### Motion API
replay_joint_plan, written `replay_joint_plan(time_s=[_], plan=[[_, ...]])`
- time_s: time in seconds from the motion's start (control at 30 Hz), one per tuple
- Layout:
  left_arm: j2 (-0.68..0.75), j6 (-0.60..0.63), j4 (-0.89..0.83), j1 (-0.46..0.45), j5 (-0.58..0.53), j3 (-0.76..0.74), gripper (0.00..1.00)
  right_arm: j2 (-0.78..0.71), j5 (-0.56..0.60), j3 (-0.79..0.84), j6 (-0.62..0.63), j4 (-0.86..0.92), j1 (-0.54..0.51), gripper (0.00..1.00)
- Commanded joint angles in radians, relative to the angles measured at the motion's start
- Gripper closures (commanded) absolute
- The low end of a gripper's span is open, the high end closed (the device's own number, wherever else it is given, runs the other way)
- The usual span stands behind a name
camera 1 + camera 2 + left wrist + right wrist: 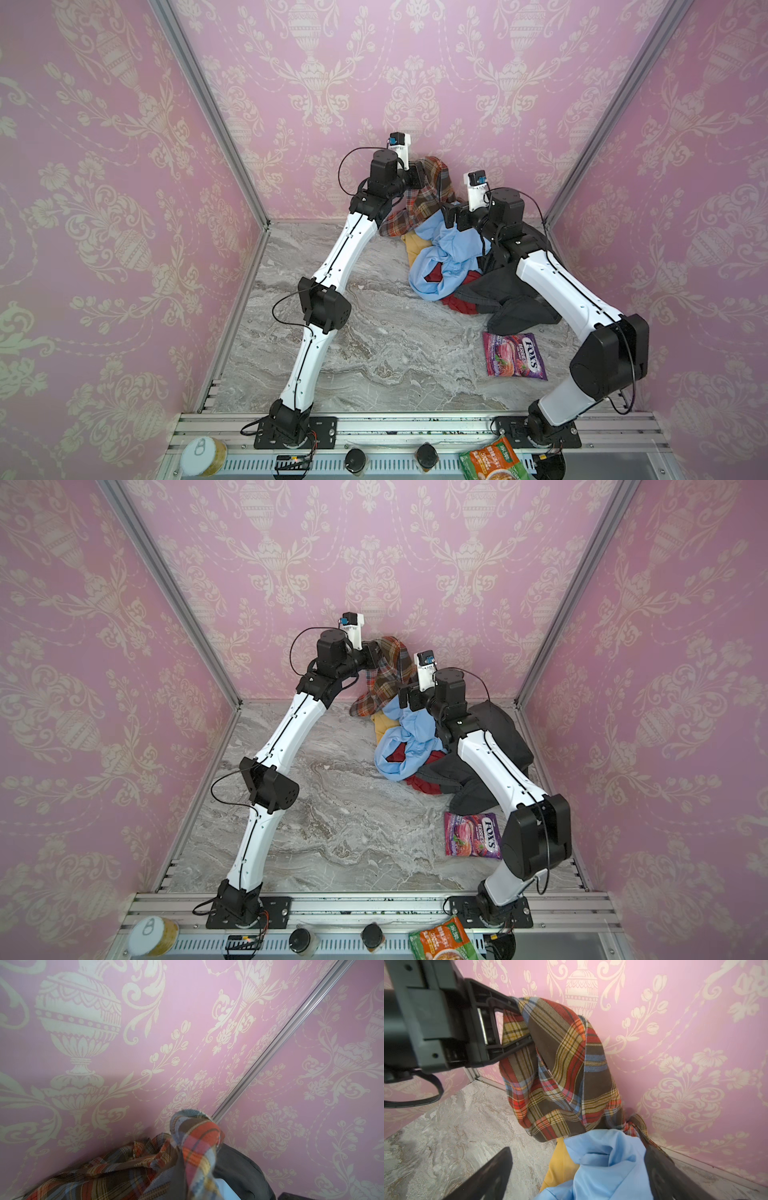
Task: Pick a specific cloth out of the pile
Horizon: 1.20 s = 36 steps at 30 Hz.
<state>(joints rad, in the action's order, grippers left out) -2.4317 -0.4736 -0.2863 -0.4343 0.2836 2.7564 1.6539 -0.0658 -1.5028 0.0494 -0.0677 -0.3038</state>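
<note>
Pink damask walls (415, 62) box in your marble tabletop (365, 340). Your plaid cloth (566, 1068) hangs raised against the back wall, its top fold pinched in the closed left gripper (520, 1022) and its lower end resting on the pile (457, 270). Your right gripper (451, 216) hovers, jaws wide and holding nothing, over the light-blue garment (440, 253). A purple snack bag (515, 355) lies nearer the arm bases.

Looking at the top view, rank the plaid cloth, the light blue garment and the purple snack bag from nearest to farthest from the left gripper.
1. Plaid cloth: clamped in the left gripper, raised at the back wall.
2. Light-blue garment: on the pile, right beneath the hanging cloth.
3. Purple snack bag: lying alone toward the front right.
</note>
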Motion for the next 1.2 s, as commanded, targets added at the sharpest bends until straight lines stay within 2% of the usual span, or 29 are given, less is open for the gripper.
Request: replay_joint_plan(time_s=[0.0, 0.37, 0.63, 0.73, 0.77, 0.8, 0.87, 0.9, 1.0, 1.17], plan=[[0.107, -0.019, 0.033, -0.004, 0.017, 0.051, 1.00, 0.054, -0.065, -0.064, 0.067, -0.006, 0.008, 0.00], [0.184, -0.005, 0.004, -0.012, 0.040, 0.050, 1.00, 0.219, -0.153, -0.195, 0.101, -0.018, 0.046, 0.00], [0.219, 0.043, -0.108, -0.018, 0.052, 0.047, 1.00, 0.460, -0.205, -0.476, 0.058, -0.030, 0.042, 0.00], [0.240, 0.078, -0.165, -0.018, 0.039, 0.045, 1.00, 0.575, -0.163, -0.640, 0.071, 0.051, 0.035, 0.03], [0.247, 0.089, -0.182, -0.018, 0.031, 0.045, 1.00, 0.603, -0.139, -0.694, 0.067, 0.071, 0.035, 0.12], [0.258, 0.102, -0.201, -0.018, 0.020, 0.044, 1.00, 0.627, -0.117, -0.738, 0.064, 0.087, 0.037, 0.31], [0.275, 0.127, -0.236, -0.015, 0.000, 0.040, 1.00, 0.649, -0.094, -0.793, 0.064, 0.098, 0.037, 0.74], [0.283, 0.138, -0.256, -0.011, -0.010, 0.035, 1.00, 0.655, -0.060, -0.822, 0.058, 0.097, 0.037, 1.00], [0.319, 0.138, -0.275, 0.020, -0.028, -0.038, 1.00, 0.635, -0.004, -0.869, 0.024, 0.076, 0.037, 1.00], [0.430, 0.145, -0.159, 0.072, -0.053, -0.355, 1.00, 0.624, -0.002, -1.029, -0.029, 0.120, 0.037, 1.00]])
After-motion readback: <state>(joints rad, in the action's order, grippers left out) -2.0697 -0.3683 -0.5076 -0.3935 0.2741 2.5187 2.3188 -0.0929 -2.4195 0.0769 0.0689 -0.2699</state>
